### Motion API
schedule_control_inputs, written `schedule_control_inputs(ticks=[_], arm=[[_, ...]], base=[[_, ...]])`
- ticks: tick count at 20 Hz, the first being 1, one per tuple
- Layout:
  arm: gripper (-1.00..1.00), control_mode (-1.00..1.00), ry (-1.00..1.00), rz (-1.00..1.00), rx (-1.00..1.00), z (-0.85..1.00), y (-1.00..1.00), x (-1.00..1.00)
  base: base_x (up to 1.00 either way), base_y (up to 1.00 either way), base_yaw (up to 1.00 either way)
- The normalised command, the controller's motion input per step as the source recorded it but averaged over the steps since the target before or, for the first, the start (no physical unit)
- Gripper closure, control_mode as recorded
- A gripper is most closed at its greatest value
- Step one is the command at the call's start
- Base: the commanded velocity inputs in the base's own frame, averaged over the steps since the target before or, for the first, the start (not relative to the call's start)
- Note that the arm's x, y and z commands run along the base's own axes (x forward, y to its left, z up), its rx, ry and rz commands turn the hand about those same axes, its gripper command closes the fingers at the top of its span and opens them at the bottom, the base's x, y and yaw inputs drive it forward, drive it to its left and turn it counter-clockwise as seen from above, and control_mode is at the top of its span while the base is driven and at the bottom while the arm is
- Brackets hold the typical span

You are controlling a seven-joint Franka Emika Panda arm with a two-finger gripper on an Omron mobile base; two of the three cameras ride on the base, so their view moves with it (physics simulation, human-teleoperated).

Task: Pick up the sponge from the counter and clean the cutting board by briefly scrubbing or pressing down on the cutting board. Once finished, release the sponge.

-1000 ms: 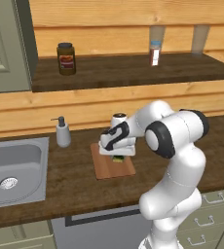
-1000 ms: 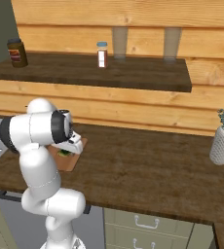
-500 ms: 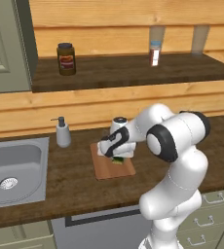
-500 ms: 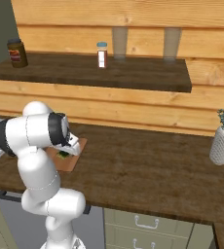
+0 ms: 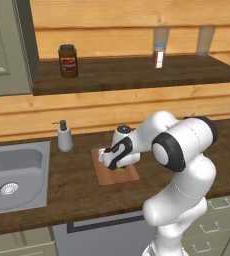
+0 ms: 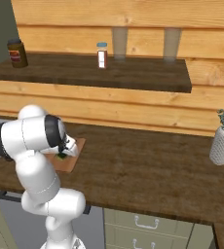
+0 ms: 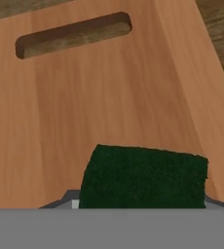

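While seen from above: the sponge [image 7: 143,176] was found dark green side up on the cutting board [image 7: 109,92].
Hand [image 5: 118,166]: was closed around the sponge, low over the board.
Cutting board: was laid flat on the tabletop [image 5: 77,185], near the sink [image 5: 14,172].

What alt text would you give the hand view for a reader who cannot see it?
Close view from the hand: the dark green sponge sits held in the shut jaws over the light-brown cutting board. The board's narrow handle slot runs across the top, and a strip of the dark counter shows at the upper right.
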Motion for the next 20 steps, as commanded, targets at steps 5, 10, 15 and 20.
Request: schedule_control_inputs(ticks=[5, 10, 15, 20], arm=[[1.00, -1.00, 0.00, 0.11, 0.00, -0.87, 0.15, -1.00], [1.00, -1.00, 0.01, 0.15, 0.00, -0.52, 0.00, -1.00], [1.00, -1.00, 0.16, 0.39, 0.00, -0.13, 0.00, -0.99], [1.00, -1.00, -0.06, 0.08, 0.00, 0.05, 0.36, -0.10]], base=[[0.00, 0.00, 0.00], [0.00, 0.00, 0.00], [0.00, 0.00, 0.00], [0.00, 0.00, 0.00]])
